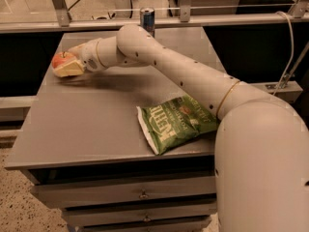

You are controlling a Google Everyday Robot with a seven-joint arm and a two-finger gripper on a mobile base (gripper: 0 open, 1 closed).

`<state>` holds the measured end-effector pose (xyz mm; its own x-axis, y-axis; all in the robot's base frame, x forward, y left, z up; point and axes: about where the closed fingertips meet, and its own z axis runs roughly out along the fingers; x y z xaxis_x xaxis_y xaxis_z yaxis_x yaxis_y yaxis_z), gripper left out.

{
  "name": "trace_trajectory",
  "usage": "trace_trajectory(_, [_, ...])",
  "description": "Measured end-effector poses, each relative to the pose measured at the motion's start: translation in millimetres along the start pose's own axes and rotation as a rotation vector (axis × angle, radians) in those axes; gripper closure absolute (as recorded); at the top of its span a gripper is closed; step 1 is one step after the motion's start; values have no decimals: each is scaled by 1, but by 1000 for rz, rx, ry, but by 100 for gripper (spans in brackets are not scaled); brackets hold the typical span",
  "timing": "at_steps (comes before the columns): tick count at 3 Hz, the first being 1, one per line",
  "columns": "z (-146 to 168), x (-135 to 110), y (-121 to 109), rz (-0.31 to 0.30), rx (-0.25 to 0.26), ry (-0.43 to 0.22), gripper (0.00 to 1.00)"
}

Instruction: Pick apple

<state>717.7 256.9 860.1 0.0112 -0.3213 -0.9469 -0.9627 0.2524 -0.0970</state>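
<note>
While it sits by the far left corner of a grey table (pixel 87 129), a small red-orange apple (pixel 58 59) with yellowish patches and a short dark stem is between the open fingers of the robot's gripper (pixel 65 64). The jaws are still closing and are wider apart than the fruit. One pale cream finger (pixel 67 71) lies in front of and below the apple, and the other shows behind it. They do not yet both press against it. A soft shadow falls on the table just under the gripper. The apple rests on the surface.

From the gripper, a thick cream-coloured arm (pixel 183 74) runs to the right and toward the viewer, crossing over the middle of the table. It bends at a rounded joint near the back of the table and widens into the robot's large white body (pixel 263 168), which fills the lower right corner.

Behind that joint, a blue and silver drink can (pixel 147 18) stands upright at the far edge of the table, well apart from the apple.

A green chip bag (pixel 176 123) lies flat near the front right of the table, partly under the arm, well apart from the apple and much larger than it.

Below the tabletop are stacked grey drawers (pixel 140 195) with small metal pulls. A speckled floor (pixel 19 211) shows at the lower left.
</note>
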Motion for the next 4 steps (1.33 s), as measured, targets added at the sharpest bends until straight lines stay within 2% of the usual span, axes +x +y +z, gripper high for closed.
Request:
trace_trajectory(1, [0, -2, 4, -19, -16, 0, 61])
trace_trajectory(2, [-17, -18, 3, -42, -13, -39, 84])
trace_trajectory(3, [-58, -34, 1, -99, -13, -75, 100])
trace_trajectory(4, [-124, -25, -2, -127, -9, -65, 100])
